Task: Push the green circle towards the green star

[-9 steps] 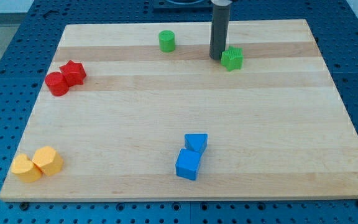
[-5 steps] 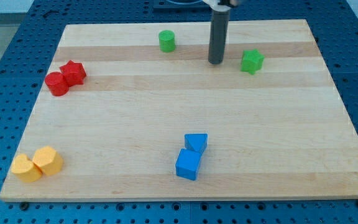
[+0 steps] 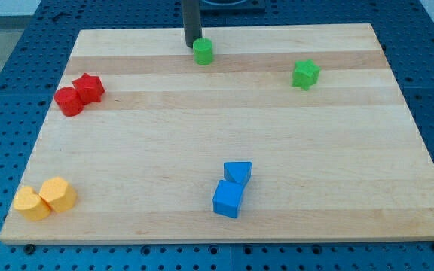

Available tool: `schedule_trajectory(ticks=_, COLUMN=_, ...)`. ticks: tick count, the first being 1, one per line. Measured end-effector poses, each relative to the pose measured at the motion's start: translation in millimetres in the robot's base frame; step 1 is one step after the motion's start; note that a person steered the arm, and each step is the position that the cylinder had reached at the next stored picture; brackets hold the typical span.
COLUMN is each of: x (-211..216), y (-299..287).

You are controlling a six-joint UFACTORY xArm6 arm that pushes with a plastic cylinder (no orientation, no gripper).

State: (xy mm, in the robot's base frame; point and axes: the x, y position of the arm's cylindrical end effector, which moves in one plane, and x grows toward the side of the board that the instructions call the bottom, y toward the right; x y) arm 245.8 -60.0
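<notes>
The green circle (image 3: 203,51) is a short cylinder near the view's top, left of centre. The green star (image 3: 305,74) lies to its right and a little lower, well apart from it. My tip (image 3: 192,45) stands just left of and slightly above the green circle, touching or almost touching its upper left side.
A red circle (image 3: 69,102) and red star (image 3: 89,88) sit together at the view's left. Two yellow blocks (image 3: 46,199) lie at the bottom left. A blue cube (image 3: 227,199) and a blue triangle (image 3: 238,172) lie at bottom centre. The wooden board (image 3: 353,188) rests on a blue perforated table.
My tip pushed the green star right, then moved left across the top to the green circle's left side. The green circle has hardly moved.
</notes>
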Motion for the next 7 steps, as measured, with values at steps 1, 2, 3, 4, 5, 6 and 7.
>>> schedule_trajectory(ticks=1, x=9, y=8)
schedule_trajectory(ticks=2, x=17, y=-19)
schedule_trajectory(ticks=3, x=37, y=-31)
schedule_trajectory(ticks=4, x=29, y=2)
schedule_trajectory(ticks=5, x=26, y=66)
schedule_trajectory(ticks=6, x=32, y=120)
schedule_trajectory(ticks=7, x=33, y=97)
